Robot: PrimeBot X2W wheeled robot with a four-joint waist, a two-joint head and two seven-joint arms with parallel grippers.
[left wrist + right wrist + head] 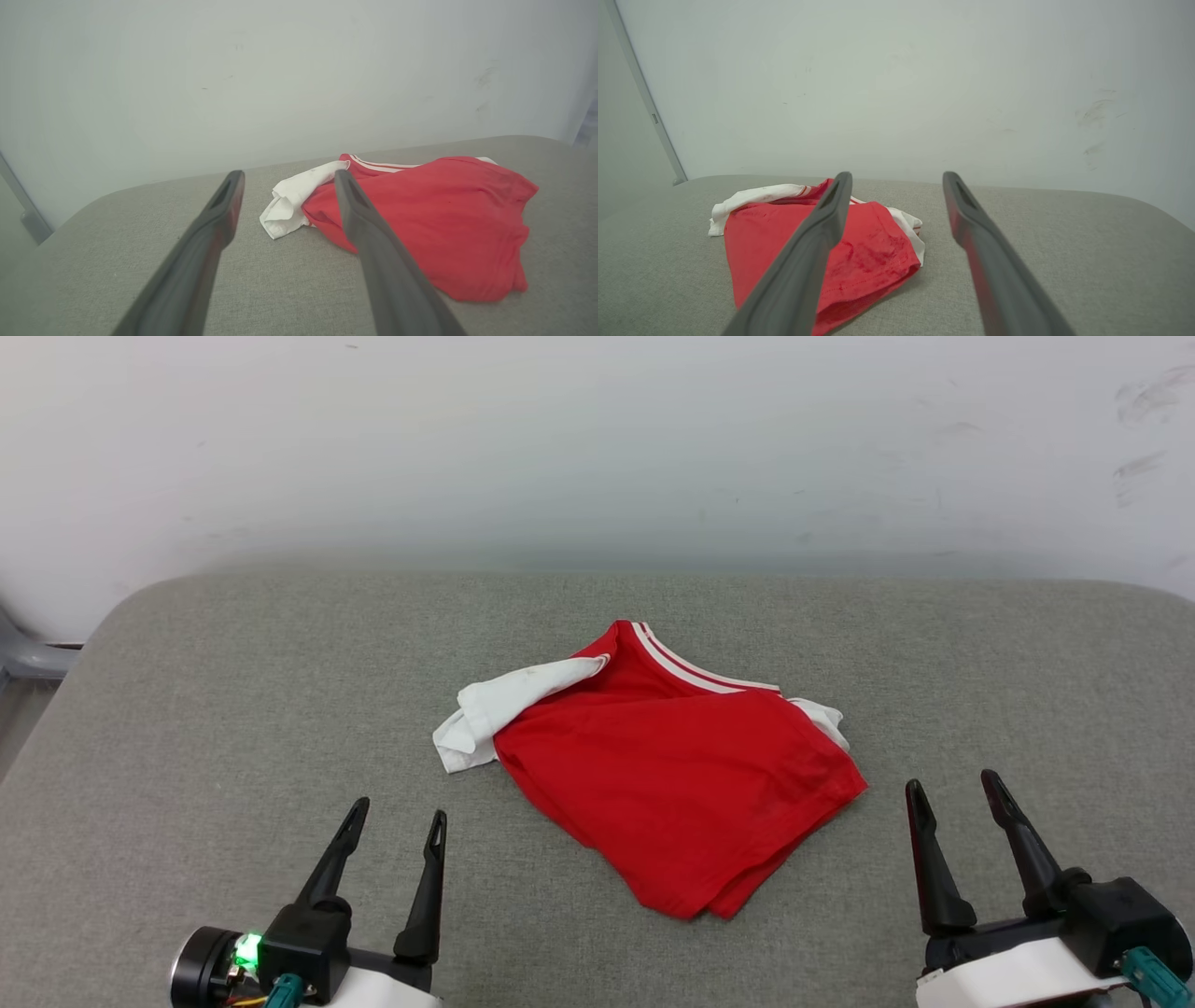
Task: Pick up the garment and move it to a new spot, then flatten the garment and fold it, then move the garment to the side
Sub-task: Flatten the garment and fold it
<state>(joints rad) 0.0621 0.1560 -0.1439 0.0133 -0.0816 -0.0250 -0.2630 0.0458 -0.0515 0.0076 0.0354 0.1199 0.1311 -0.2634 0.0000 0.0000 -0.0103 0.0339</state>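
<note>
The garment (672,765) is a red shirt with white sleeves and red-white striped trim, lying loosely folded in a heap in the middle of the grey padded surface. It also appears in the left wrist view as the garment (434,219) and in the right wrist view as the garment (873,252). My left gripper (397,814) stands open near the front left, apart from the cloth, nothing between its fingers (219,219). At the front right my right gripper (954,786) is open too, just right of the shirt's hem, with bare fingers (971,219).
The grey padded surface (233,709) has rounded far corners and ends at a pale wall (597,448). A grey bracket (28,658) shows at the far left edge. Bare fabric surrounds the garment on all sides.
</note>
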